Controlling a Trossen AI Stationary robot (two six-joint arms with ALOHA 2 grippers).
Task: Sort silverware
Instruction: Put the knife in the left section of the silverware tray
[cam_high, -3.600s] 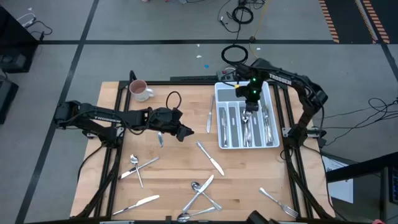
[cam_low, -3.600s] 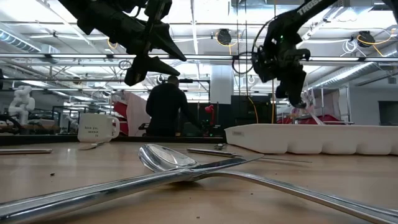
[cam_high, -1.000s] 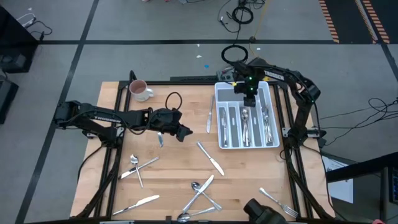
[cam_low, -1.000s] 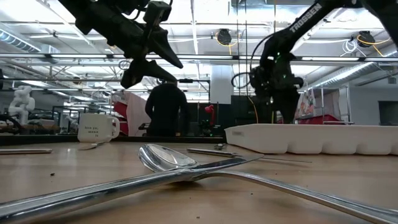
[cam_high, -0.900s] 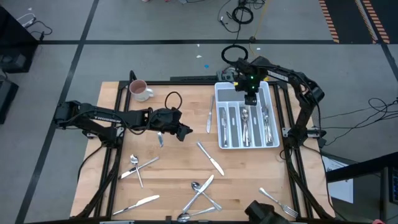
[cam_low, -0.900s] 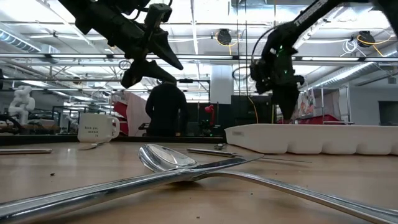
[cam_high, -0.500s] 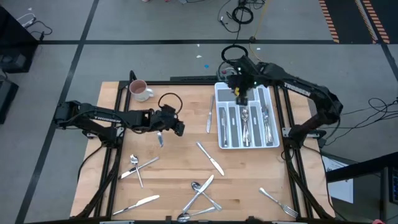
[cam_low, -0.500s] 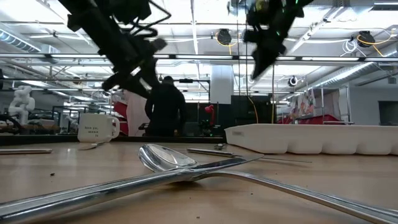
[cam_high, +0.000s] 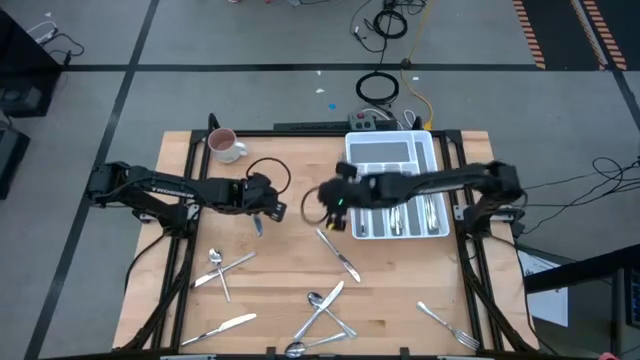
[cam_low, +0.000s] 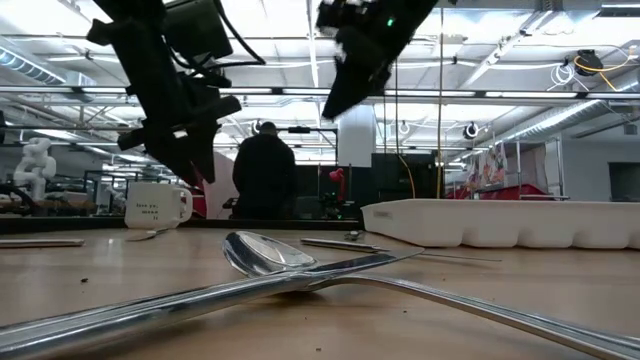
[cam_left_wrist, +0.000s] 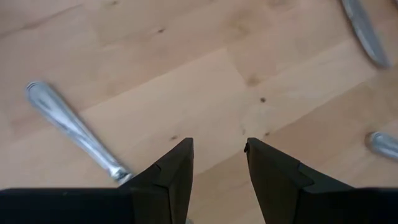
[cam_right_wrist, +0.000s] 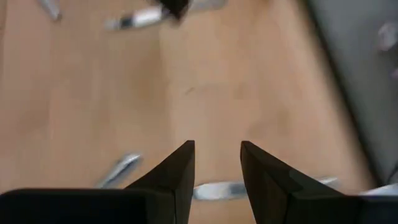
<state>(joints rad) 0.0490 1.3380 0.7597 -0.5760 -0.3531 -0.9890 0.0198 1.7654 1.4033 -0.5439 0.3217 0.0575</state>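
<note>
Two grippers parted and empty: right gripper (cam_high: 333, 203) swung left off the tray (cam_high: 357, 226), over the table (cam_high: 290, 260) near the knife (cam_high: 338, 254); left gripper (cam_high: 268, 203) above a small utensil (cam_high: 257, 225). Next pickup likely, silverware (cam_high: 322, 312) scattered nearer. Illegible lettering on the mug (cam_low: 157, 205).

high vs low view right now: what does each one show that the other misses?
Only high: inside the cutlery tray, with silverware in its slots, plus the loose pieces spread across the table. Only low: a person standing in the room behind. Both: the mug, the tray, the left gripper and right gripper, both open, empty and above the wood.
</note>
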